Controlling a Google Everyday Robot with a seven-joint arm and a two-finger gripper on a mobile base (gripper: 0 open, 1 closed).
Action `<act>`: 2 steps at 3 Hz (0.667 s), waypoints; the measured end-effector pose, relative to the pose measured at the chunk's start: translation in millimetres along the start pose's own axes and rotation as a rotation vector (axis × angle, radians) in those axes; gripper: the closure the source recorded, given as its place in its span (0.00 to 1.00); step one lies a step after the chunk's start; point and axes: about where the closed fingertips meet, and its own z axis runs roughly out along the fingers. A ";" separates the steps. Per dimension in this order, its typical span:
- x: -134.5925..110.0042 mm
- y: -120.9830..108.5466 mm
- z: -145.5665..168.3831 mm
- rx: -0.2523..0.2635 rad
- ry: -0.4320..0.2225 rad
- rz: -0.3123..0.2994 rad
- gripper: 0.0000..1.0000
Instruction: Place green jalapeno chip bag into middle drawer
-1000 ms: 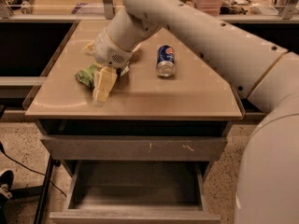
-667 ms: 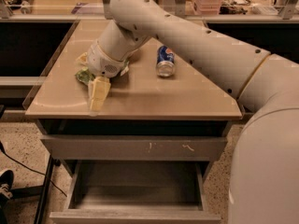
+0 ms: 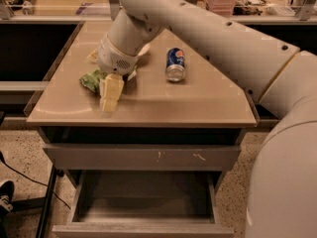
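Jaws down at tabletop (image 3: 198, 103), green jalapeno chip bag (image 3: 92, 80) just beside them; spread: cannot tell.

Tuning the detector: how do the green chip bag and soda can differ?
The green chip bag is crumpled, light green, and partly hidden by the gripper at left. The soda can is blue, smooth, lying on its side, and fully in view mid-table. Both rest on the tabletop.

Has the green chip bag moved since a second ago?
No. The green chip bag lies equally far left of the soda can, gripper just right of it.
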 end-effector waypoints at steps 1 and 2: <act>22.4 7.3 -36.1 0.000 0.085 0.039 0.00; 24.8 9.6 -37.0 -0.008 0.092 0.042 0.00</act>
